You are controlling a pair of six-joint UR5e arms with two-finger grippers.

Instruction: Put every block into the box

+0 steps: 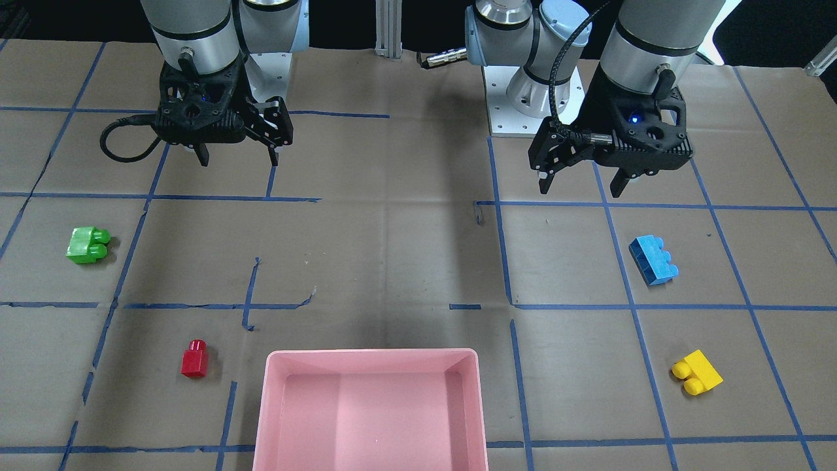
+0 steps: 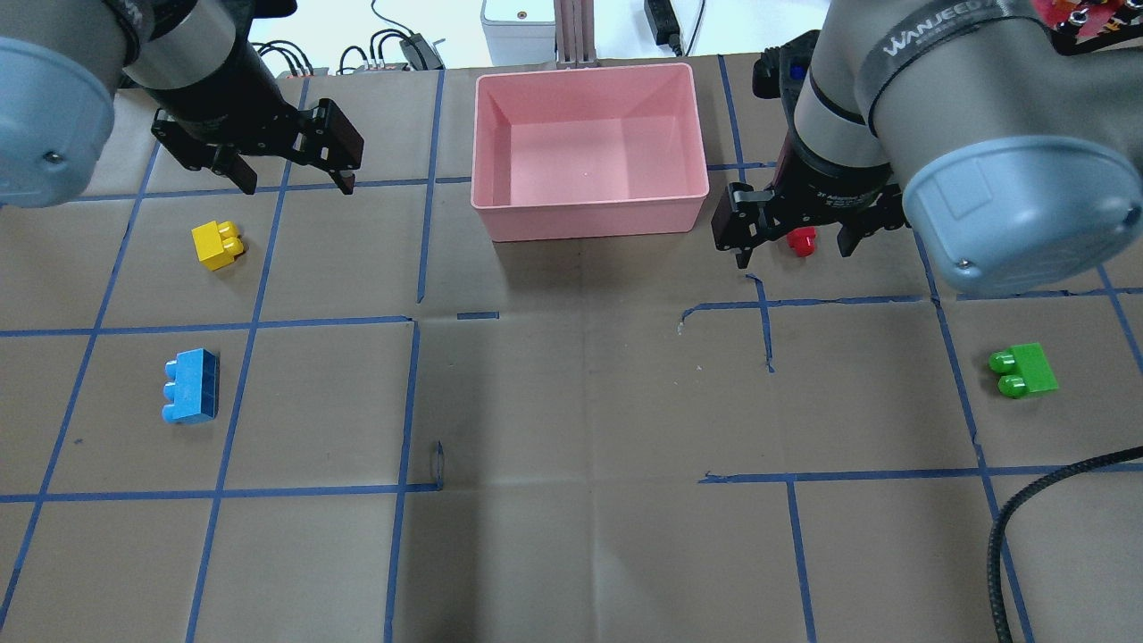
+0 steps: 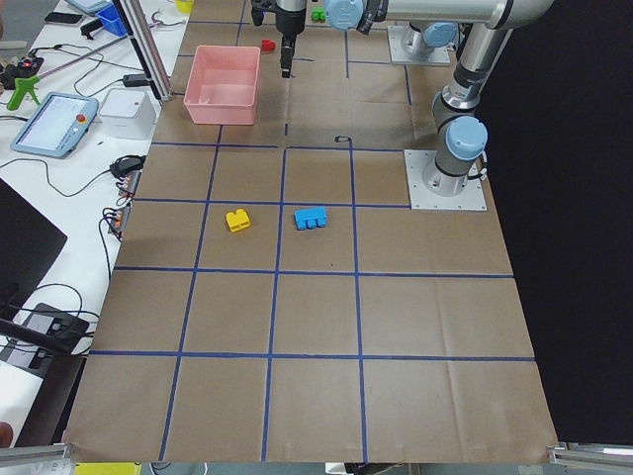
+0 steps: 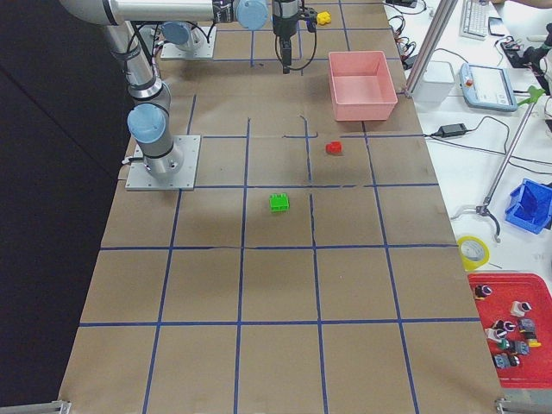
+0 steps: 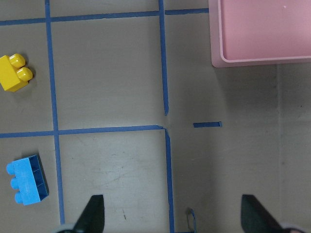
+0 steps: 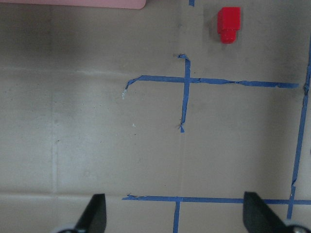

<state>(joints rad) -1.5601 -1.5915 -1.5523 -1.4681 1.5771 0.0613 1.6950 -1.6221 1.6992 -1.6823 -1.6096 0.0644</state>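
Four blocks lie apart on the table: green point(image 1: 88, 245), red point(image 1: 194, 359), blue point(image 1: 653, 259) and yellow point(image 1: 697, 373). The pink box point(image 1: 373, 354) stands empty at the middle of the table's far side. My left gripper point(image 1: 580, 190) hangs open and empty above the table, nearer my base than the yellow block but farther from it than the blue block point(image 2: 190, 386). My right gripper point(image 1: 239, 160) is open and empty, also raised. In the overhead view it point(image 2: 793, 253) lines up with the red block point(image 2: 802, 241), which lies well ahead of it in the right wrist view point(image 6: 228, 23). The green block point(image 2: 1024, 371) lies to its right.
Brown paper with a blue tape grid covers the table. The arm bases point(image 1: 529, 98) stand at my edge. A black cable point(image 2: 1027, 518) loops at the right arm. Benches with a tablet point(image 3: 54, 124) and parts bins point(image 4: 517, 332) line the operators' side.
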